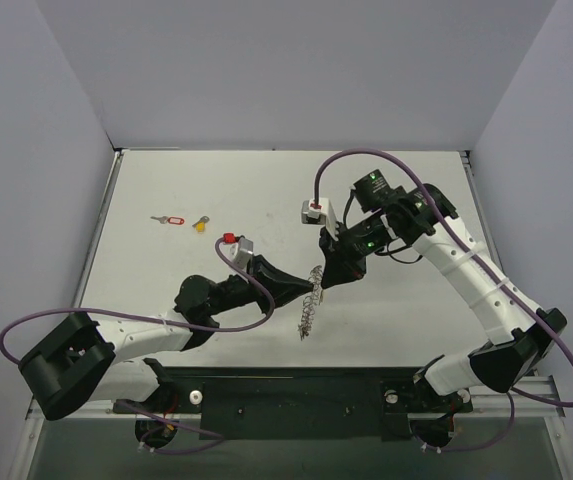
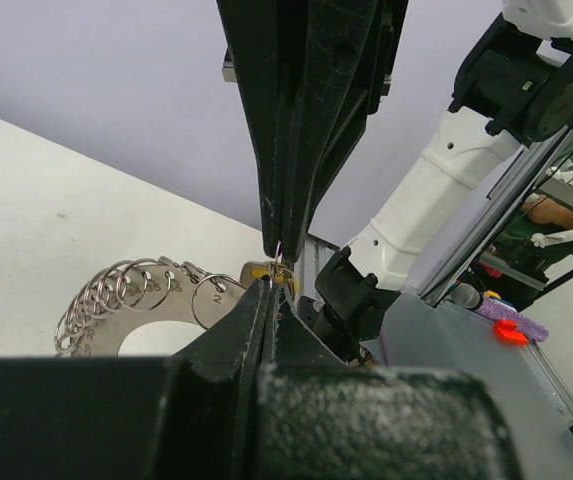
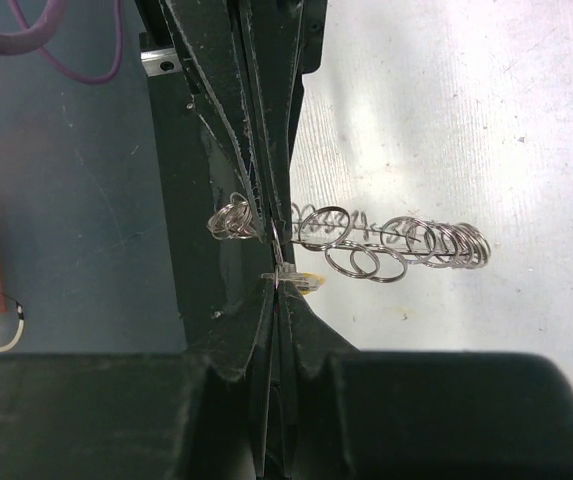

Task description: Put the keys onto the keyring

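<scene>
Left gripper (image 2: 266,288) is clamped shut on keyring (image 2: 116,295) | small key (image 3: 304,282), apparently, is pinched in closed right gripper (image 3: 278,284) | tips are set nose to nose, key just beside keyring's end | keyring is trailed toward near edge of table (image 1: 266,190), left arm nearer

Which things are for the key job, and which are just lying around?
For the job: keyring; small key; left gripper and right gripper, both shut on the keyring.
Just lying about: purple and red bits in the background, too blurry to name.
</scene>
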{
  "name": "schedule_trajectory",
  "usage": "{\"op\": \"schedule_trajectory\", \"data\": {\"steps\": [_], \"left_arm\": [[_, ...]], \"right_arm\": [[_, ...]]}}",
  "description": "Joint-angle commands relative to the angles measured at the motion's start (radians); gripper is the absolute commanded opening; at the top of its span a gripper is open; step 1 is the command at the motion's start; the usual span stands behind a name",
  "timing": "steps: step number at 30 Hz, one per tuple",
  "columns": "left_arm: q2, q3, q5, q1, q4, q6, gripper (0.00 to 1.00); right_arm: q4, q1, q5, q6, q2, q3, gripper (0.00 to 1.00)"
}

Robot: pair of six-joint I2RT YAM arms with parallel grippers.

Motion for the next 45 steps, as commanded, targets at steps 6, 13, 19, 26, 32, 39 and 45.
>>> {"op": "schedule_trajectory", "data": {"steps": [6, 13, 19, 26, 32, 39, 45], "left_arm": [[-0.007, 0.056, -0.006, 0.006, 0.18, 0.019, 0.0], [-0.001, 0.056, -0.01, 0.008, 0.179, 0.017, 0.0], [-0.004, 0.057, -0.009, 0.006, 0.166, 0.023, 0.0], [-0.007, 0.053, -0.013, 0.004, 0.165, 0.02, 0.0], [-0.012, 0.048, -0.013, 0.006, 0.165, 0.019, 0.0], [-0.023, 0.041, -0.012, 0.006, 0.166, 0.02, 0.0], [-0.038, 0.034, -0.013, 0.006, 0.163, 0.022, 0.0]], "right_arm": [[0.014, 0.009, -0.038, 0.05, 0.013, -0.003, 0.0], [0.014, 0.01, -0.045, 0.05, 0.013, 0.002, 0.0], [0.026, 0.012, -0.03, 0.067, 0.019, 0.008, 0.0], [0.042, 0.026, -0.003, 0.091, 0.031, 0.017, 0.0], [0.068, 0.024, 0.031, 0.119, 0.022, 0.005, 0.0], [0.086, 0.01, 0.04, 0.144, 0.02, -0.006, 0.0], [0.097, -0.003, 0.025, 0.15, 0.011, -0.024, 0.0]]}}
